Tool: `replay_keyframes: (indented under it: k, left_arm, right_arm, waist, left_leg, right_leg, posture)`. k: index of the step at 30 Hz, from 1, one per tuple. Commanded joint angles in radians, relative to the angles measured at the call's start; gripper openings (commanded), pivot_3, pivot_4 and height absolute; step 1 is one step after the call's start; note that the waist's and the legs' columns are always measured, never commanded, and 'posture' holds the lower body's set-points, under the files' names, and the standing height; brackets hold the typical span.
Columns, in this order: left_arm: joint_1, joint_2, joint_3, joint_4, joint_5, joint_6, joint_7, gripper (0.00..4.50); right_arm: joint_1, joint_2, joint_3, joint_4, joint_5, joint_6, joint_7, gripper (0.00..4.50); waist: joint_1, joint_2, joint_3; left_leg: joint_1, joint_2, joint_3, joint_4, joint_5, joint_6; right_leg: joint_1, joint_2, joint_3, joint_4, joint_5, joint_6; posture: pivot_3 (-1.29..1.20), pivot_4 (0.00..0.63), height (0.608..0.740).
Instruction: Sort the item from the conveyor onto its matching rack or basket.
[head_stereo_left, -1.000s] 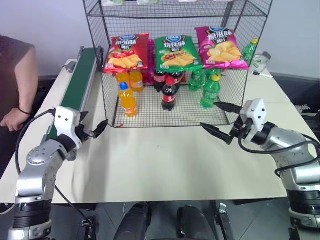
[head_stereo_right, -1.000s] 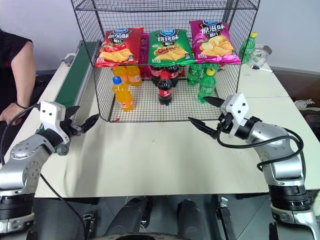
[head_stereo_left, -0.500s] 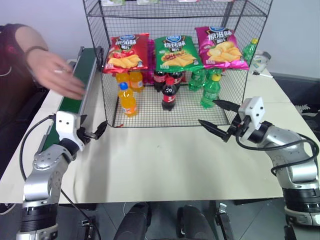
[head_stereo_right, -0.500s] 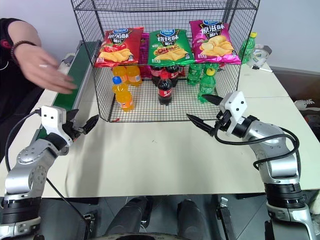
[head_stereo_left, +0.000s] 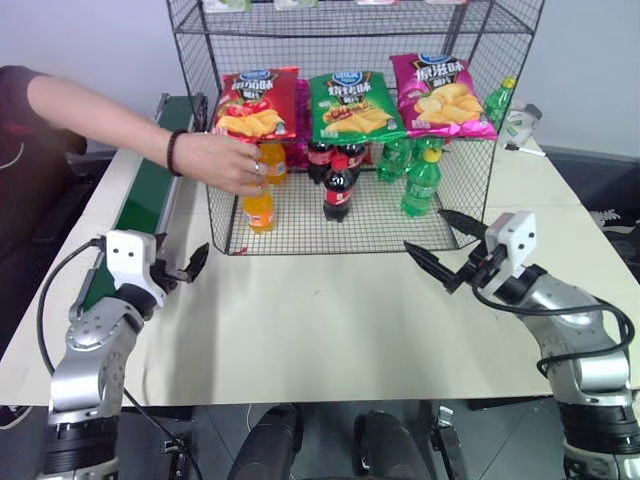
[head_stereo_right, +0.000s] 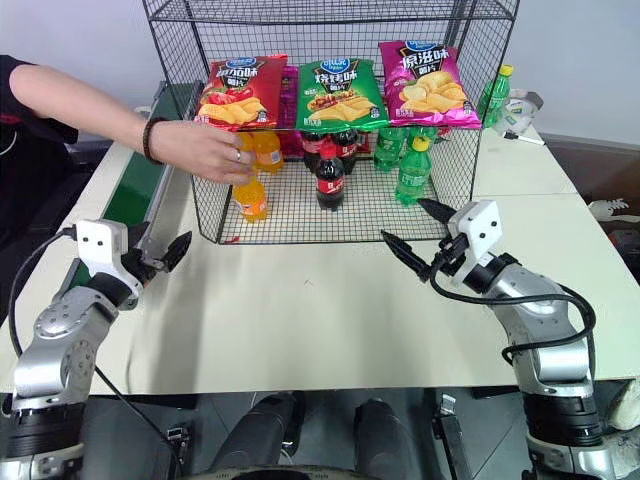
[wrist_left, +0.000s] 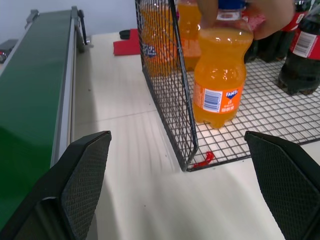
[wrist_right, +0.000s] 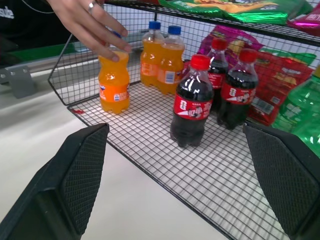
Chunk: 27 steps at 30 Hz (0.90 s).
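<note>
The orange soda bottle (head_stereo_left: 258, 207) with a blue cap stands on the grid floor at the front left of the black wire rack (head_stereo_left: 372, 226). A person's hand (head_stereo_left: 222, 160) grips its top. It also shows in the left wrist view as the bottle (wrist_left: 220, 80) and in the right wrist view as the bottle (wrist_right: 114, 82). The dark-green conveyor (head_stereo_left: 150, 190) runs along the table's left side. My left gripper (head_stereo_left: 185, 268) hovers open beside the conveyor's near end, in front of the rack's left corner. My right gripper (head_stereo_left: 424, 230) hangs open before the rack's right front. Both hold nothing.
Two more orange bottles (wrist_right: 161, 60), cola bottles (head_stereo_left: 338, 185) and green bottles (head_stereo_left: 420, 185) stand in the rack under crisp bags (head_stereo_left: 352, 105). The person's arm (head_stereo_left: 110, 115) reaches over the conveyor. A green bottle (head_stereo_left: 500, 100) stands outside at the back right.
The person's hand came from the table's left edge, passed over the conveyor and now grips the orange bottle inside the rack. Both grippers have stayed open and almost still.
</note>
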Motion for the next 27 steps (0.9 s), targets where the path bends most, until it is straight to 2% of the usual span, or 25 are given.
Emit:
replay_keyframes:
  k: [1, 9, 12, 27]
  left_arm:
    - [-0.017, 0.018, 0.018, -0.009, 0.007, -0.025, -0.008, 4.46]
    - [-0.055, 0.034, 0.031, 0.045, 0.016, -0.05, -0.007, 4.46]
    - [-0.062, 0.037, 0.03, 0.054, 0.018, -0.058, -0.004, 4.46]
    - [-0.104, 0.024, 0.037, 0.098, 0.039, -0.102, 0.017, 4.46]
  right_arm:
    - [-0.039, -0.003, -0.009, -0.028, -0.025, -0.008, -0.041, 4.5]
    - [-0.019, 0.053, 0.043, -0.161, -0.023, 0.068, -0.137, 4.5]
    - [0.005, 0.089, 0.084, -0.259, 0.03, 0.152, -0.168, 4.5]
    - [-0.009, 0.108, 0.168, -0.396, 0.148, 0.253, -0.151, 4.5]
  waist:
    - [0.0, 0.0, 0.0]
    - [0.0, 0.0, 0.0]
    - [0.0, 0.0, 0.0]
    - [-0.001, 0.0, 0.0]
  left_leg:
    - [0.0, 0.0, 0.0, 0.0, 0.0, 0.0]
    - [0.0, 0.0, 0.0, -0.001, 0.0, 0.0]
    - [0.0, 0.0, 0.0, -0.001, 0.0, 0.0]
    - [0.0, 0.0, 0.0, -0.001, 0.0, 0.0]
  right_leg:
    - [0.0, 0.0, 0.0, 0.0, 0.0, 0.0]
    - [0.0, 0.0, 0.0, 0.0, 0.001, 0.003]
    - [-0.001, 0.0, 0.0, 0.0, 0.001, 0.003]
    - [-0.001, 0.0, 0.0, -0.001, 0.001, 0.003]
  posture:
    - [0.0, 0.15, 0.74]
    - [0.0, 0.15, 0.74]
    - [0.0, 0.15, 0.74]
    - [0.0, 0.15, 0.74]
